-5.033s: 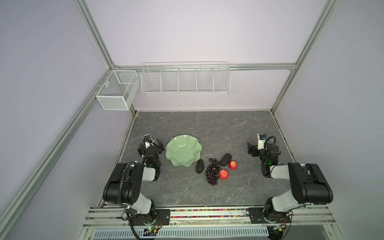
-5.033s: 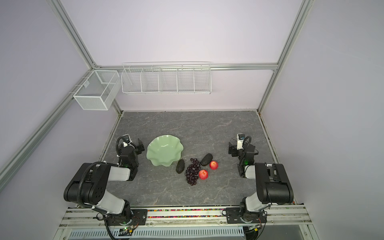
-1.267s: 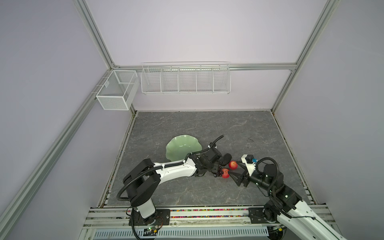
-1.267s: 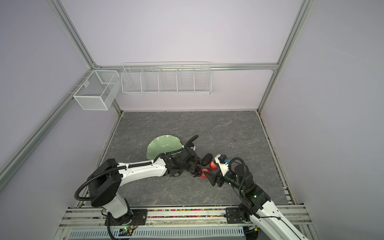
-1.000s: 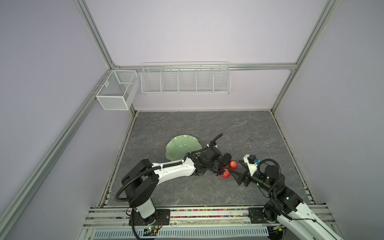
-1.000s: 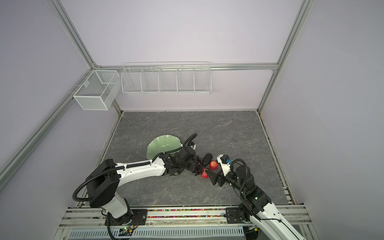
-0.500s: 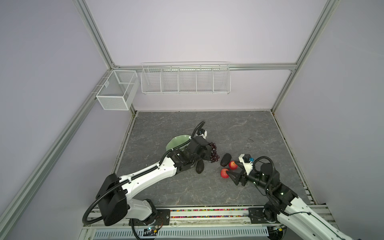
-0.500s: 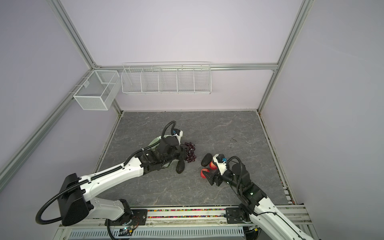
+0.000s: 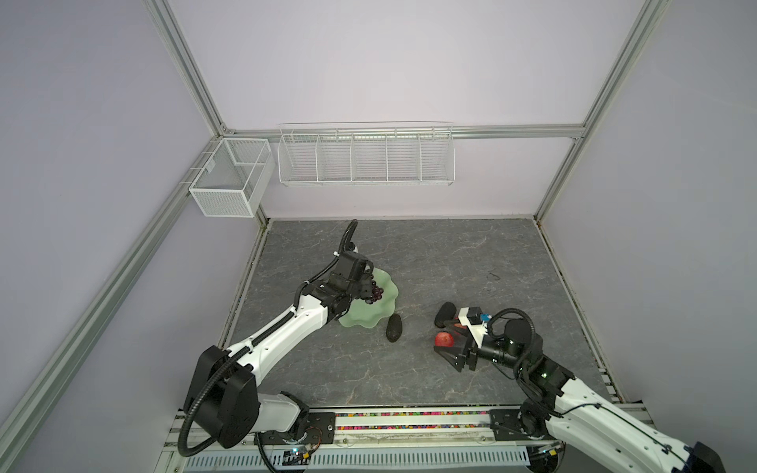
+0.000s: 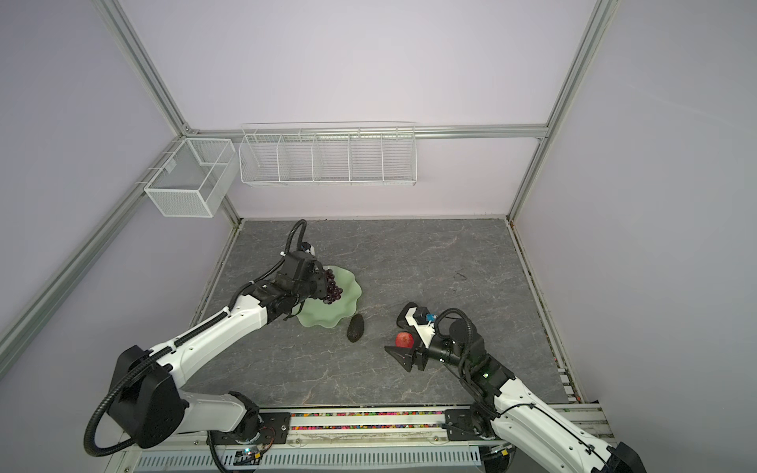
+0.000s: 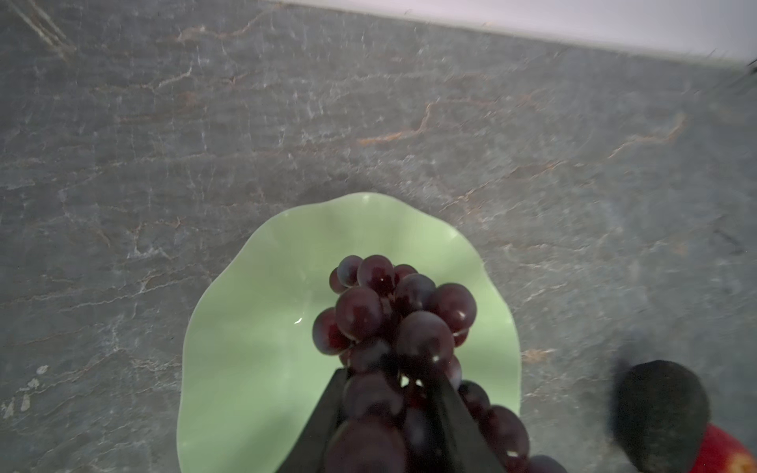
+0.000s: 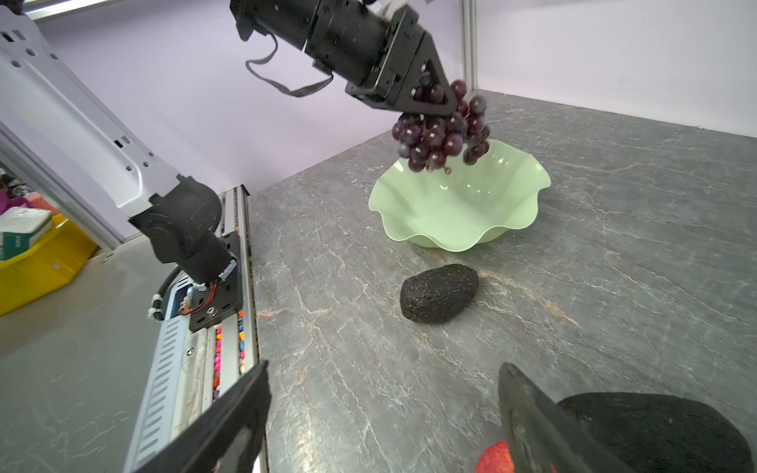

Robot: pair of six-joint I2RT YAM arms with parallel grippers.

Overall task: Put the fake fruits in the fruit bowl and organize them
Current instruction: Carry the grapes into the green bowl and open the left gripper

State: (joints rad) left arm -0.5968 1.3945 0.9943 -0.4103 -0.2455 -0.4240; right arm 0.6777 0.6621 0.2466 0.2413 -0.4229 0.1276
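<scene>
Where the left gripper (image 12: pixel 444 107) clenches the grapes (image 12: pixel 438 137), the bunch hangs with its long axis tilted downward, loose end toward the fruit bowl (image 12: pixel 528 196) beneath; the upper grapes are lost inside the grip. Right gripper (image 12: pixel 383 368) gapes wide, clamped on nothing, with an apple (image 9: pixel 443 339) between its jaws and contact unclear. One avocado (image 12: pixel 438 293) lies on the table (image 12: pixel 614 286) just beside the bowl, long axis near-to-far in both top views; second avocado (image 12: pixel 655 430) is cut off at the frame edge.

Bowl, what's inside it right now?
No fruit shows inside the bowl; the grapes hang above it in the left gripper. In the right wrist view its near wall covers part of the floor.
</scene>
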